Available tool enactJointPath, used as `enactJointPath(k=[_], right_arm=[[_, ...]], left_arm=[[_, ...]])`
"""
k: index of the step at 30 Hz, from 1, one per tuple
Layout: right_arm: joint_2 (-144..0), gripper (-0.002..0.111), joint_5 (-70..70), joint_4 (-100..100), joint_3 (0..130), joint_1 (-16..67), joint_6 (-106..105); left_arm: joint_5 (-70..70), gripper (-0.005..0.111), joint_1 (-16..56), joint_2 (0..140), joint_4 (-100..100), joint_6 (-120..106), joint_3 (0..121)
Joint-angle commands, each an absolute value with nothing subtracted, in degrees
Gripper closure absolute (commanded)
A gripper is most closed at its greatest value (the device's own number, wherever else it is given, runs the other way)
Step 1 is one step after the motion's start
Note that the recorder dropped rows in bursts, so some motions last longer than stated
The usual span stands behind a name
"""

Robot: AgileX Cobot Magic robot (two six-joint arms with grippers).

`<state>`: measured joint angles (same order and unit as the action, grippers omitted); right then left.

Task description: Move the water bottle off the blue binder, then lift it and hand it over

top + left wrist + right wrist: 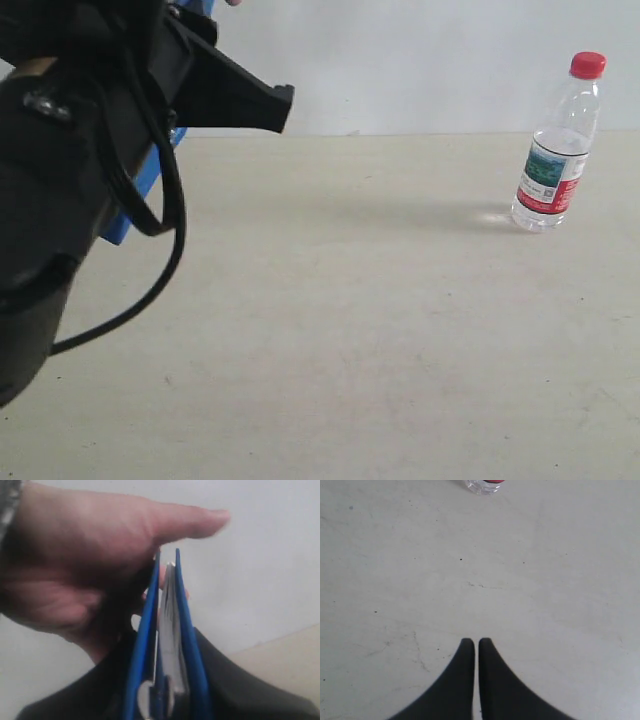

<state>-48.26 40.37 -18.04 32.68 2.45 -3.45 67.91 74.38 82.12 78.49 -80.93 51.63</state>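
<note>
The water bottle point(560, 150), clear with a red cap, stands upright on the table at the right, off the binder. Its base also shows in the right wrist view, the bottle point(482, 485) well ahead of my right gripper point(476, 642). That gripper is shut with nothing in it, over bare table. The blue binder point(130, 215) is lifted edge-up at the far left, and my left gripper point(270, 105) is shut on it. In the left wrist view the binder point(190, 645) stands between my left gripper's point(162, 635) dark fingers. A person's hand point(90, 565) holds the binder's far edge.
The beige table point(350, 330) runs to a pale wall behind. My left arm and its black cable point(160, 260) fill the left side of the exterior view. The right arm is outside the exterior view.
</note>
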Motion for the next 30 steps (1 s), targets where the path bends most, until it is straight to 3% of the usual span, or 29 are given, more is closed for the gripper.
enactJointPath(k=[1,19,22,28,30], right_arm=[[-47.99,0.108,40.26,-18.26,32.57,2.28,-2.88],[-47.99,0.108,40.04,-18.15,32.57,2.28,-0.81],[-47.99,0.108,40.04,-18.15,32.57,2.28,-0.66],[-47.99,0.108,40.04,-18.15,32.57,2.28,-0.66],[-47.99,0.108,40.04,-18.28,32.57,2.28,-0.64]], left_arm=[[69.96,0.101,71.31,79.54,77.0,-80.95,51.88],[68.98,0.099,70.91,78.64,76.65,-80.72,51.88],[60.41,0.086,70.91,78.64,79.88,-80.58,51.88],[51.02,0.034,70.91,78.64,82.2,-80.58,51.88],[52.63,0.024,70.91,78.64,82.3,-80.58,51.88]])
